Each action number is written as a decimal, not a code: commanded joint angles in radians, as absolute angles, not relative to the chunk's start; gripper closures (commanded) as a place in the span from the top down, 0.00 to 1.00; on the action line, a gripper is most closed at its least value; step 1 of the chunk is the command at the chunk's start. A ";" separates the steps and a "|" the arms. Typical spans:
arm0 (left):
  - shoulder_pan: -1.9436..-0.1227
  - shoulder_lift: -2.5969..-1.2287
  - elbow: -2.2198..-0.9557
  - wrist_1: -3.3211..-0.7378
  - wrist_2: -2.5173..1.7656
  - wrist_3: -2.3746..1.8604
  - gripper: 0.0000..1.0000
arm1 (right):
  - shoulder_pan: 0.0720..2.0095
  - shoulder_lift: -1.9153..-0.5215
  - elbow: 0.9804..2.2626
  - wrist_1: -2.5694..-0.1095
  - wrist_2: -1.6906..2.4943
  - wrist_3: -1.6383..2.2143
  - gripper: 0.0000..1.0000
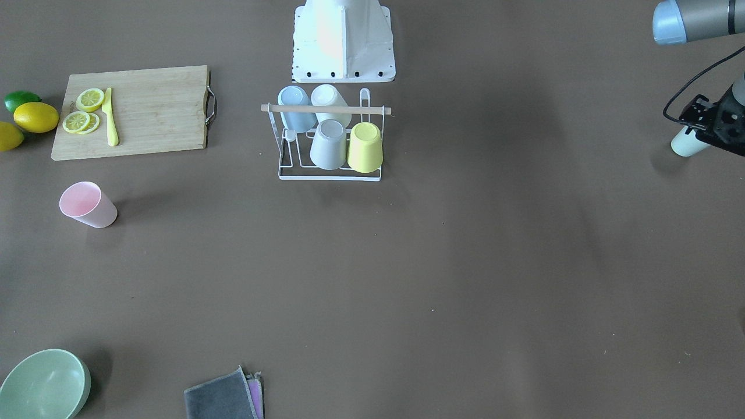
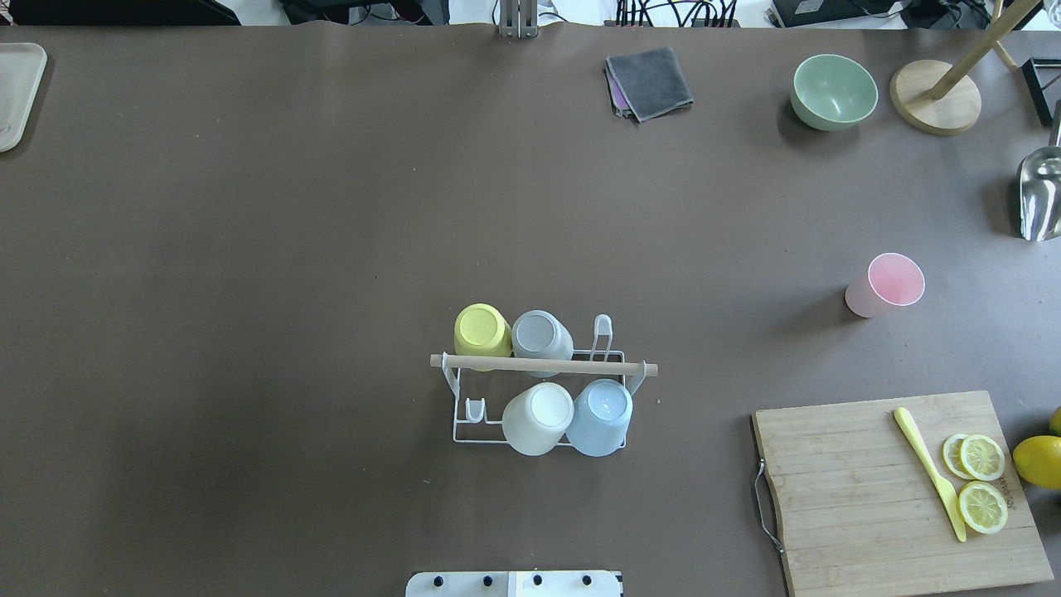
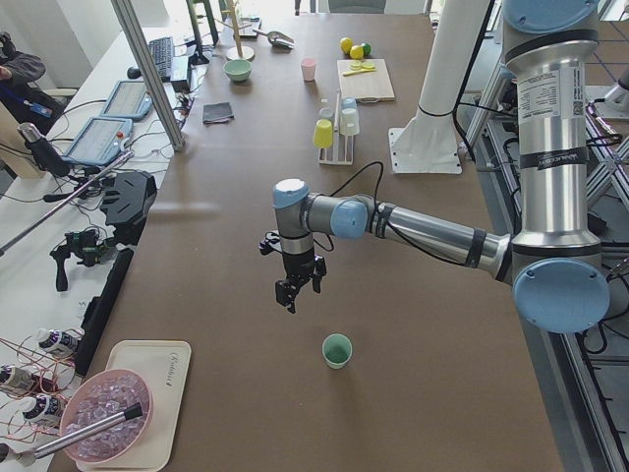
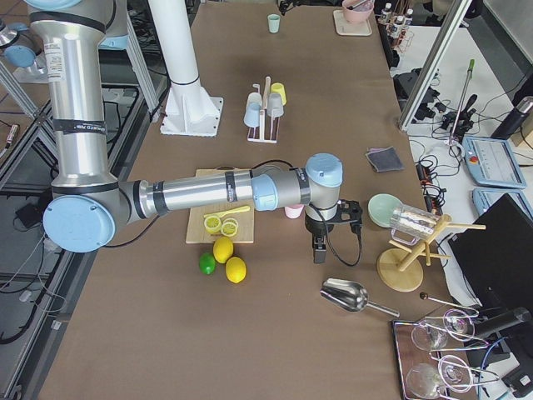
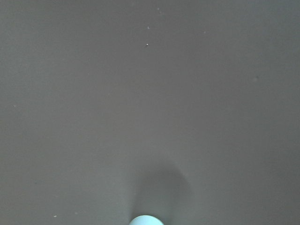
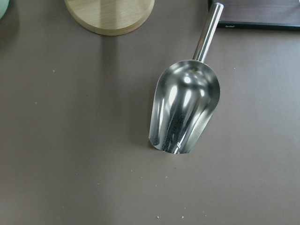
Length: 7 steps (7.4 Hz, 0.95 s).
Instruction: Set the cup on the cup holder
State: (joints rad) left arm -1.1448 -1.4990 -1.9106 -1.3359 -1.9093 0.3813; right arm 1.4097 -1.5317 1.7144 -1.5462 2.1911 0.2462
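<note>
The cup holder (image 1: 326, 109), a white wire rack with a wooden rod, stands mid-table and also shows in the overhead view (image 2: 543, 366). It holds a yellow, a grey, a white and a blue cup upside down. A pink cup (image 2: 885, 284) stands upright on the table's right side. A mint cup (image 3: 337, 350) stands upright near the left end. My left gripper (image 3: 287, 298) hangs above the table beside the mint cup, holding nothing; it is open. My right gripper (image 4: 317, 252) hangs beyond the pink cup; I cannot tell its state.
A cutting board (image 2: 862, 489) with lemon slices and a yellow knife lies near right. A metal scoop (image 6: 185, 108), a wooden stand base (image 2: 937, 95), a green bowl (image 2: 833, 91) and a grey cloth (image 2: 651, 81) lie at the far right. A tray (image 2: 16, 91) lies far left.
</note>
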 commanded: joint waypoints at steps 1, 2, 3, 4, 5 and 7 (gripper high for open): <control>-1.089 -1.583 -1.890 -1.120 -1.694 0.587 0.99 | 1.297 -1.523 1.768 -1.612 2.172 0.236 1.00; -1.069 -1.589 -1.853 -1.120 -1.665 0.630 0.99 | 1.226 -1.510 1.791 -1.624 2.117 0.235 1.00; -1.052 -1.598 -1.824 -1.123 -1.639 0.637 0.99 | 1.210 -1.482 1.831 -1.713 2.108 0.233 1.00; -1.049 -1.615 -1.831 -1.120 -1.622 0.638 0.99 | 1.197 -1.450 1.853 -1.795 2.105 0.160 1.00; -1.023 -1.618 -1.832 -1.118 -1.579 0.638 0.99 | 1.180 -1.409 1.852 -1.848 2.085 0.049 1.00; -0.950 -1.617 -1.829 -1.115 -1.508 0.638 0.99 | 1.152 -1.350 1.852 -1.890 2.051 0.034 1.00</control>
State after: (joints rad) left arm -0.9928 -1.6166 -1.8309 -1.1171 -1.5401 0.6377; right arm 1.1707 -1.3819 1.8503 -1.8644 2.0652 0.0562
